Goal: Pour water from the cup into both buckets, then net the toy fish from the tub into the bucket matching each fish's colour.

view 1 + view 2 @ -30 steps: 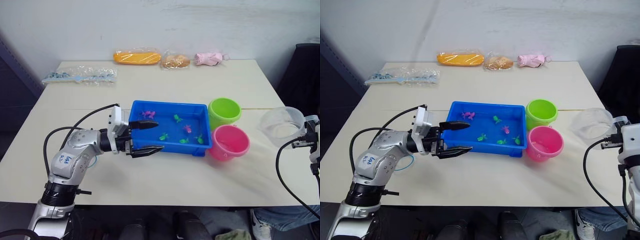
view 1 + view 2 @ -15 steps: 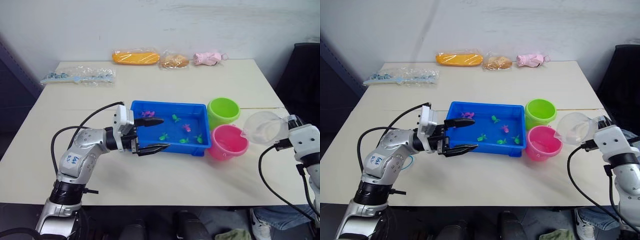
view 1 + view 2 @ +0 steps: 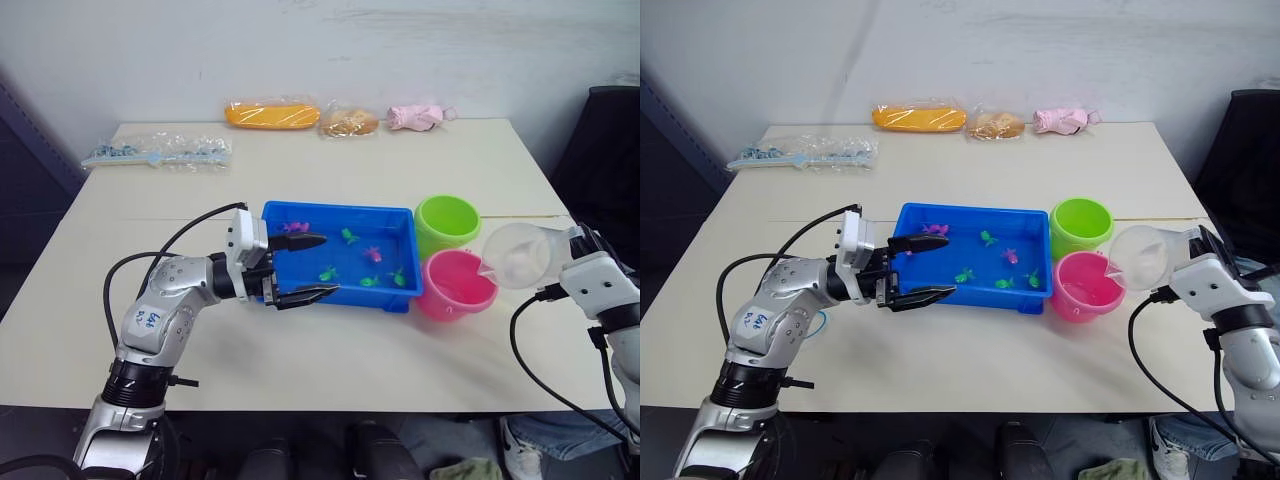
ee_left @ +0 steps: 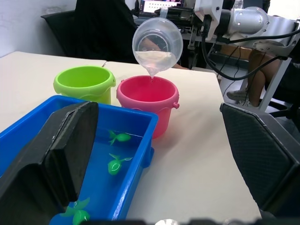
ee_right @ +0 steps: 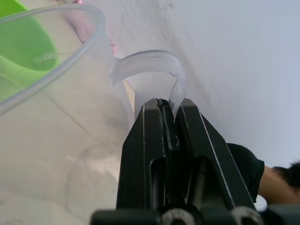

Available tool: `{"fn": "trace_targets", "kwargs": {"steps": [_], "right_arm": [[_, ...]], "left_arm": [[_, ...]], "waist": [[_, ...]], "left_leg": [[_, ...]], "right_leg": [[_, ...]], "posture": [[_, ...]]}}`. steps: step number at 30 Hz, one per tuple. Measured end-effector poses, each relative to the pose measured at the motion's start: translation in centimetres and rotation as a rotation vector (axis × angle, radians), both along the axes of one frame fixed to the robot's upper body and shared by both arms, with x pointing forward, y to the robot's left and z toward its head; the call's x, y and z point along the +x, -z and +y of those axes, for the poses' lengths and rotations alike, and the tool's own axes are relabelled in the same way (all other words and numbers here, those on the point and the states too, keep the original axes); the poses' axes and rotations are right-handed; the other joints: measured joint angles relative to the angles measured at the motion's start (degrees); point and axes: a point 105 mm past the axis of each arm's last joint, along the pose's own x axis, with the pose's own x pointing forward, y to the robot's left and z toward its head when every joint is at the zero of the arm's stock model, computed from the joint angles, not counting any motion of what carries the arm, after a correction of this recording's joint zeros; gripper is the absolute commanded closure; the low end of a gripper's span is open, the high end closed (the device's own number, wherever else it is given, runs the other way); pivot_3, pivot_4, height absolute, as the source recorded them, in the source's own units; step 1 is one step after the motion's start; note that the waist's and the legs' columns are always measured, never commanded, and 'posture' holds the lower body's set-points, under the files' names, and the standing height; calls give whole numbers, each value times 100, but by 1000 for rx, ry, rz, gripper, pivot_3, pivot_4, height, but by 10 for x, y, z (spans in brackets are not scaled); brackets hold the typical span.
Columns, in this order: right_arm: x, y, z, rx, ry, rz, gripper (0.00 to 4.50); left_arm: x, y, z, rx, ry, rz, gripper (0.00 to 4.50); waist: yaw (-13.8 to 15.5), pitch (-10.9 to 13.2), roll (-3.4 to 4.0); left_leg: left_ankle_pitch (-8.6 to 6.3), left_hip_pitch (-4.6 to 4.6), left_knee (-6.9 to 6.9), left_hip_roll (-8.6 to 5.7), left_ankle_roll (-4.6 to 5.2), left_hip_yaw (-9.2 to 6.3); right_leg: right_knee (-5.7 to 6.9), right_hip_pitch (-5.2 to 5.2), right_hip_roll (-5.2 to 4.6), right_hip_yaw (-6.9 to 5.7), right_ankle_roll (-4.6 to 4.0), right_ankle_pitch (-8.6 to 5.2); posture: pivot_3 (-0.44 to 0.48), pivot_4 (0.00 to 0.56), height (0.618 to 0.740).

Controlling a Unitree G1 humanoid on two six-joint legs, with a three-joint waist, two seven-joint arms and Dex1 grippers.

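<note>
My right gripper [image 5: 165,105] is shut on the handle of the clear cup [image 3: 520,255]. The cup is tipped on its side above the pink bucket [image 3: 457,285], and in the left wrist view a thin stream of water runs from the lip of the cup [image 4: 157,44] into it. The lime green bucket [image 3: 446,224] stands just behind the pink one. Both buckets touch the right end of the blue tub [image 3: 340,209], which holds water and several toy fish, some pink [image 3: 372,253], some green [image 3: 327,271]. My left gripper [image 3: 325,266] is open at the tub's left end, holding nothing.
Along the table's far edge lie an orange bag [image 3: 272,113], a brown bag [image 3: 350,122], a pink bag [image 3: 418,116] and a clear bag of blue items [image 3: 160,152]. A black chair [image 3: 600,150] stands at the right. A person's leg and shoe show beyond the front edge, towards the right.
My right arm has carried the cup leftward and tipped it over the pink bucket. My left gripper has shifted slightly right towards the tub, still open.
</note>
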Motion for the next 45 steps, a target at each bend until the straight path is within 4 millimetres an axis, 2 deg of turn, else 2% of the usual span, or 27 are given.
{"fn": "trace_targets", "kwargs": {"steps": [23,34,38,45], "right_arm": [[1,-9,9,-189,-11,-65,4415],[1,-7,6,-199,-4,-70,4415],[2,-5,1,-117,-9,-57,4415],[8,-1,-8,218,-36,-41,4415]], "left_arm": [[0,0,-1,0,-5,-14,0],[1,-1,-2,-8,-9,-20,0],[2,-1,-1,-10,-18,-22,0],[3,-2,-1,-13,-28,-23,0]], "waist": [[-1,0,0],[-2,0,-1],[-5,0,-1],[-7,1,-2]], "left_leg": [[1,0,2,0,-2,0],[3,0,3,0,-2,1],[3,1,3,0,-1,1],[4,1,4,0,0,1]], "right_leg": [[1,0,1,0,0,0],[2,0,2,1,0,0],[2,0,2,1,0,0],[5,1,1,2,0,0]], "posture": [[0,150,740],[0,150,740],[0,150,740],[0,150,740]]}}
